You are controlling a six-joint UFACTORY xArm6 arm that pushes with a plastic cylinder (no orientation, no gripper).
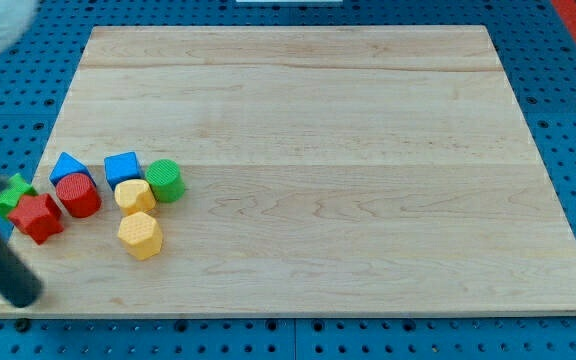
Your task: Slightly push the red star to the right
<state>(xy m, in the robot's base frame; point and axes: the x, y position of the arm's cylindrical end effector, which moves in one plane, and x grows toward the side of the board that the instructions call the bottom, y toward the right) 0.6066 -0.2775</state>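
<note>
The red star lies at the board's left edge, touching a green star above and to its left. A red cylinder sits just to its right. My tip is the end of a blurred dark rod coming in from the view's left. It stands below and slightly left of the red star, apart from it, near the board's bottom left corner.
A blue triangular block, a blue cube, a green cylinder, a small yellow block and a yellow hexagon cluster right of the red star. The wooden board lies on a blue pegboard.
</note>
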